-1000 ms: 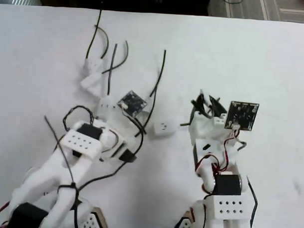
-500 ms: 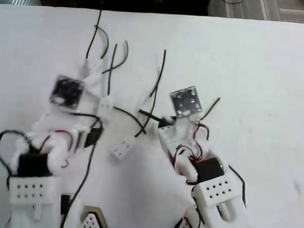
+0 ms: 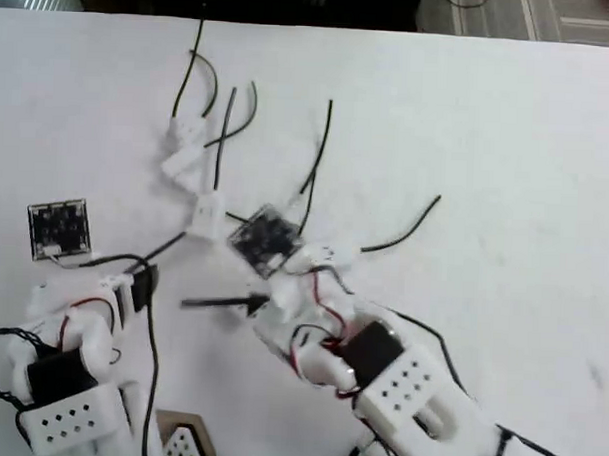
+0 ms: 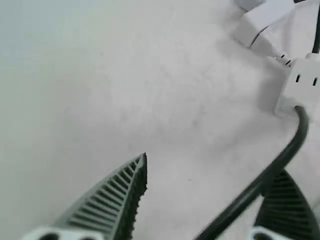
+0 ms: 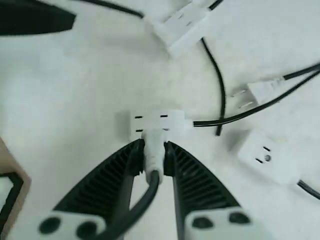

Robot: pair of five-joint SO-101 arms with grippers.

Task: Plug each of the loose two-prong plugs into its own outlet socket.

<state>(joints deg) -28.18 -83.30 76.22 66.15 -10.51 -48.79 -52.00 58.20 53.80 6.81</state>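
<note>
At table (image 3: 509,115) centre we see the right gripper (image 5: 154,146) clenched on a white plug (image 5: 153,159) with black cord (image 5: 148,190). The plug's nose touches an outlet socket (image 5: 158,120); we cannot tell if the prongs are seated. Near it lie a loose plug (image 5: 261,90), a second socket (image 5: 181,24) and a third socket (image 5: 267,156). Lower left in the high view, the left gripper (image 4: 212,167) is released, with a black cable (image 4: 250,192) crossing between its fingers and a corded socket (image 4: 306,82) near.

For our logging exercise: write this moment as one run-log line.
right gripper: shut on plug | plug: against outlet socket | left gripper: open, cable between fingers
</note>
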